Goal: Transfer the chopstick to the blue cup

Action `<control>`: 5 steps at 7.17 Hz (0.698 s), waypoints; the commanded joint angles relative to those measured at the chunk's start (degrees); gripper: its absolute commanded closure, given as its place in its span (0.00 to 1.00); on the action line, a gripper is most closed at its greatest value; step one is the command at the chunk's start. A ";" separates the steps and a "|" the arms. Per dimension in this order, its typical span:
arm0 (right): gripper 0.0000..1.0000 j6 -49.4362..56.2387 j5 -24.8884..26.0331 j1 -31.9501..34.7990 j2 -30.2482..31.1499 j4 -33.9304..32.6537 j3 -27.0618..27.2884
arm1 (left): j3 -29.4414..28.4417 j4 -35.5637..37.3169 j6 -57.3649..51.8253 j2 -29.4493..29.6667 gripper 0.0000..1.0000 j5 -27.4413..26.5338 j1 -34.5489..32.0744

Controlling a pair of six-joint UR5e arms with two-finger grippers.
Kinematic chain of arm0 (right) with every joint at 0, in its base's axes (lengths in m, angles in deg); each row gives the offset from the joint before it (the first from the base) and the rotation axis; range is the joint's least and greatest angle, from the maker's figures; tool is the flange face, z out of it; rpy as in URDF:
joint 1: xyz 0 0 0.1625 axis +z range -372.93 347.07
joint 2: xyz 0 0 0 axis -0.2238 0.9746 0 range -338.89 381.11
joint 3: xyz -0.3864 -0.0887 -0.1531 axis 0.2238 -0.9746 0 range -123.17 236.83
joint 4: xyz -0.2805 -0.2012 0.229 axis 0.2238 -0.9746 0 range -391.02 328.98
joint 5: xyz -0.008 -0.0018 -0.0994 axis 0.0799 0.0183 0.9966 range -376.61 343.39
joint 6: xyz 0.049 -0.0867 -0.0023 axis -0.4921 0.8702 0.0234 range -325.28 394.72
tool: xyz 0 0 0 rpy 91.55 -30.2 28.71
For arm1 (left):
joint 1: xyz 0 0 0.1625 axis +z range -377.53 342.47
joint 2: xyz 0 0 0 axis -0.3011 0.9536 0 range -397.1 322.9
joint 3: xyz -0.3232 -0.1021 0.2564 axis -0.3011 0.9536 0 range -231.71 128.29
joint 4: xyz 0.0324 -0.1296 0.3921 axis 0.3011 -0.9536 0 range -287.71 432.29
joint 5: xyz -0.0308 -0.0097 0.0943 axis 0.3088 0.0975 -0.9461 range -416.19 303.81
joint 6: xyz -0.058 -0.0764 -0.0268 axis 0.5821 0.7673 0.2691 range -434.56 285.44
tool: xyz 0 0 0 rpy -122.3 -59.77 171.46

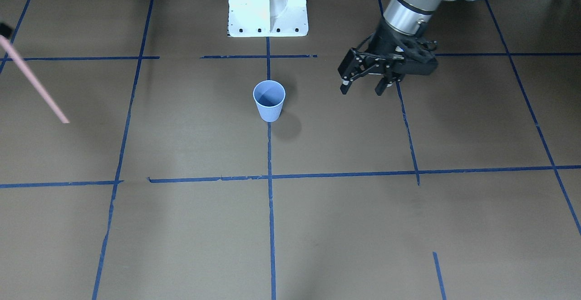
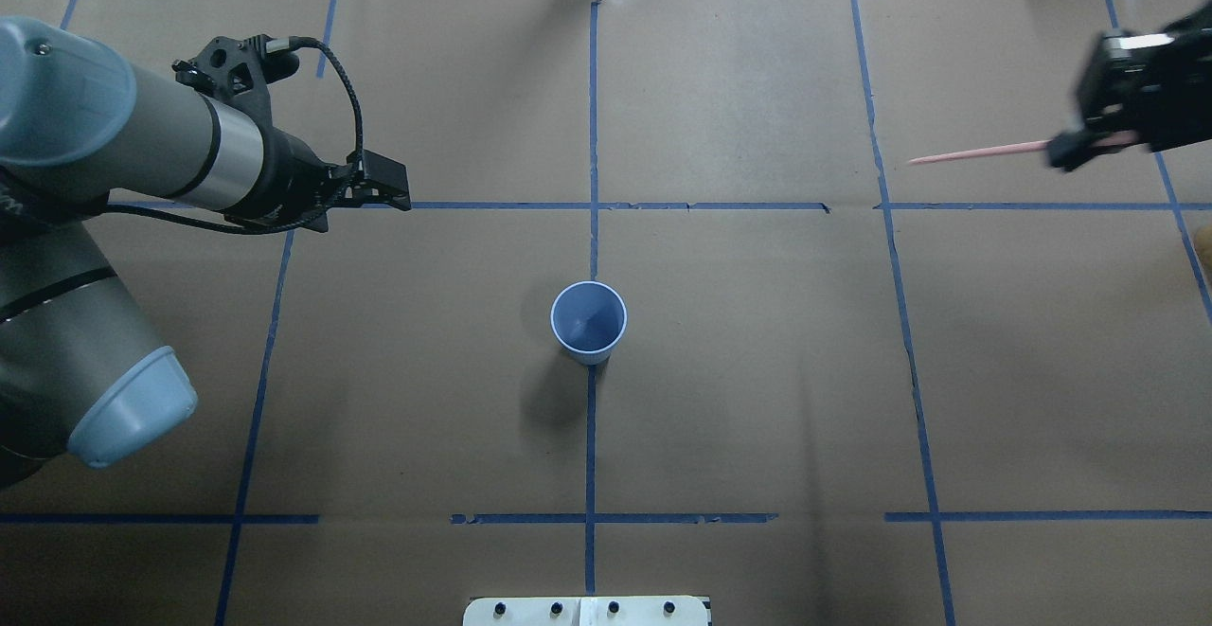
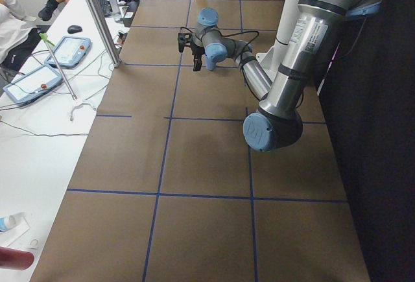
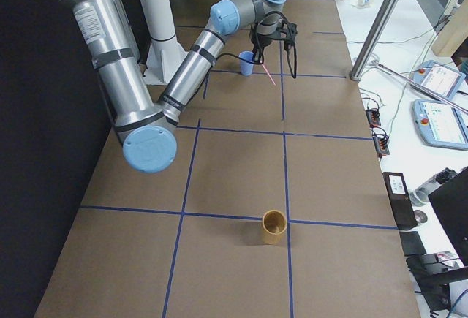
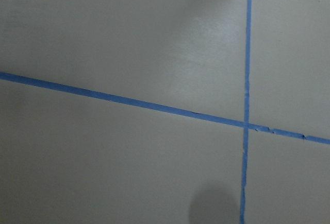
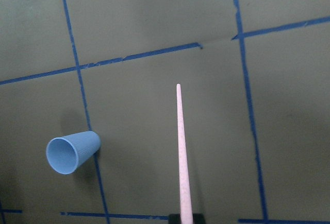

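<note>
Thin straight pale pink chopstick: pinched at its thicker end by the right gripper, at the robot's right of the table; slanted downward from the jaws, with the tapered free tip pointed towards the table's middle; seen along its whole length in the right wrist view

Small light blue ribbed paper cup: stood upright, rim up, on the central lengthwise tape line; nothing is seen inside it; well apart from the chopstick tip and from both grippers

Black two-finger right gripper: jaws closed upon the chopstick end; held out over the table's right half, well clear of the cup

Black two-finger left gripper: jaws spread, nothing held between them; fingertips pointed down at the table beside a blue tape line, on the robot's left of the cup; only bare paper and crossing tape are shown in its wrist view

Brown paper-covered table: marked into rectangles by blue tape lines

White robot base pedestal: set at the robot's edge of the table, in line with the cup

Short tan cylindrical cup: stood upright near the table's right end, well apart from the blue cup
</note>
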 commanded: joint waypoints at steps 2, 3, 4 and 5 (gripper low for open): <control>0.97 -45.60 3.39 -16.61 -8.51 30.73 -10.16 | -0.29 -0.09 -0.53 -0.25 0.00 0.43 -0.34; 0.97 -51.47 7.51 -19.86 -12.20 33.88 -13.52 | -0.29 -0.09 -0.53 -0.25 0.00 0.43 -0.25; 0.97 -51.44 9.46 -22.59 -12.67 33.99 -13.73 | -0.47 -0.09 -0.44 -0.16 0.00 0.43 0.09; 0.97 -51.53 9.48 -23.14 -12.94 34.08 -13.81 | -0.64 -0.09 -0.53 -0.16 0.00 0.43 0.01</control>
